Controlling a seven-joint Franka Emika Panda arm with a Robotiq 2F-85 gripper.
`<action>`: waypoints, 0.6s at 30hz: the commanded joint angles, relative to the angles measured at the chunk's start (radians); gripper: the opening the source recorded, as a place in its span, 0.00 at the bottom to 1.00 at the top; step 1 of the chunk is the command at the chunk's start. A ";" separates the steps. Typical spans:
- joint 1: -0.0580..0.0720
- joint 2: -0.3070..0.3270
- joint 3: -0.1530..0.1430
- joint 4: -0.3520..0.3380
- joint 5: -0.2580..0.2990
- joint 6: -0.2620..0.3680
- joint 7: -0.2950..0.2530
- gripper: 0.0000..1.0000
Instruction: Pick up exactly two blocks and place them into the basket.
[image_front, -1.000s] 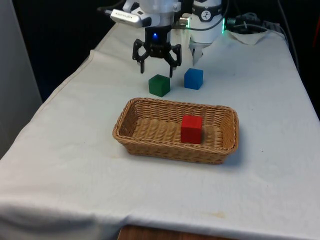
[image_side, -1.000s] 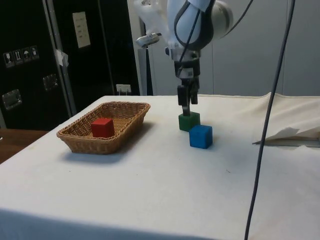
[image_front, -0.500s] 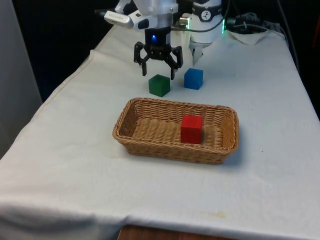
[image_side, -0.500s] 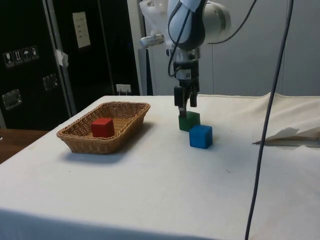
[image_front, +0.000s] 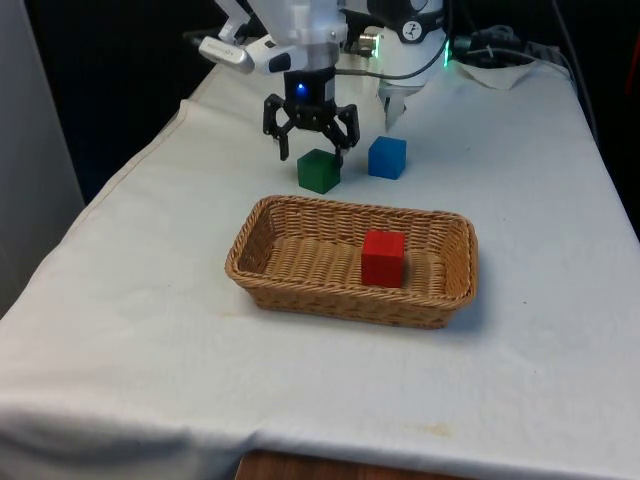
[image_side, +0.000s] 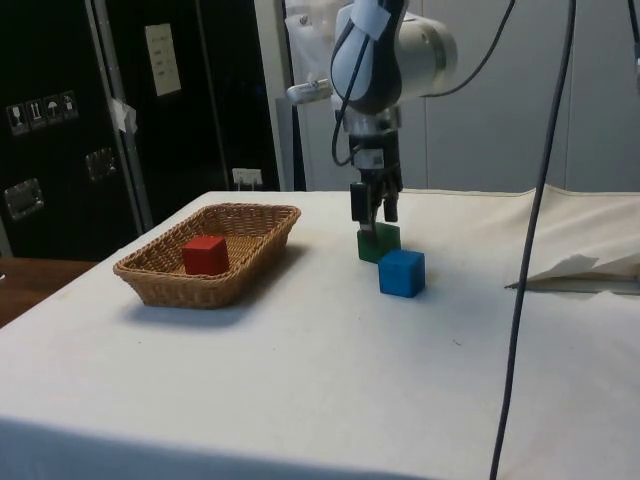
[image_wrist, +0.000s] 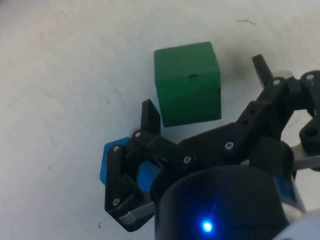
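Observation:
A green block (image_front: 318, 170) (image_side: 378, 241) (image_wrist: 187, 82) rests on the white cloth just beyond the wicker basket (image_front: 262, 270) (image_side: 157, 274). Right above it hangs my gripper (image_front: 311, 150) (image_side: 373, 212) (image_wrist: 207, 89), open, with one finger on each side over the block's top and nothing held. A blue block (image_front: 387, 157) (image_side: 401, 272) (image_wrist: 107, 162) sits close beside the green one, toward the front view's right. Inside the basket lies a red block (image_front: 382, 257) (image_side: 205, 254).
Crumpled white cloth and cables (image_front: 500, 50) lie at the far end of the table, on the front view's right. A black cable (image_side: 530, 220) hangs down in the side view. The table's edge (image_front: 130, 170) runs along the front view's left.
My gripper has lowered slightly, settling over the green block. The blocks and basket have stayed in place.

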 joint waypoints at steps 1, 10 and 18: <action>-0.009 0.001 0.013 0.001 0.020 0.006 -0.010 1.00; -0.008 0.015 0.015 0.005 0.033 0.003 -0.008 0.79; -0.008 0.016 0.015 0.005 0.036 0.002 -0.008 0.01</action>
